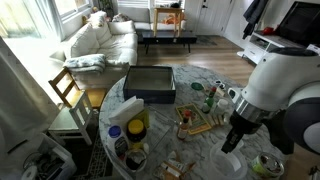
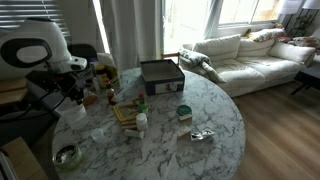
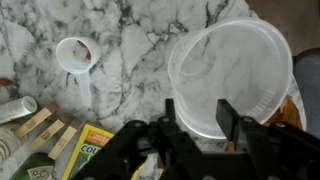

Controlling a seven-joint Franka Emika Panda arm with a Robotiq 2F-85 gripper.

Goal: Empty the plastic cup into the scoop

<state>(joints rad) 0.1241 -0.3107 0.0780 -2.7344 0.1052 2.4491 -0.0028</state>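
In the wrist view a clear plastic cup point(image 3: 235, 70) stands open side up on the marble table point(image 3: 140, 40), directly below my gripper point(image 3: 198, 118). The two black fingers are spread apart. One finger is by the cup's left wall and the other is over its mouth, and neither visibly presses the cup. A small white scoop point(image 3: 74, 53) lies to the cup's left with its handle pointing toward me and a bit of brown inside. In both exterior views the gripper point(image 1: 232, 140) point(image 2: 73, 100) hangs low over the table's edge.
A dark box point(image 1: 150, 83) point(image 2: 160, 73) sits on the round table. Bottles, jars and yellow packets point(image 3: 85, 150) cluster near the scoop. A metal-rimmed container point(image 2: 66, 155) is near the table's edge. A wooden chair point(image 1: 65, 90) and a sofa point(image 2: 250, 55) stand nearby.
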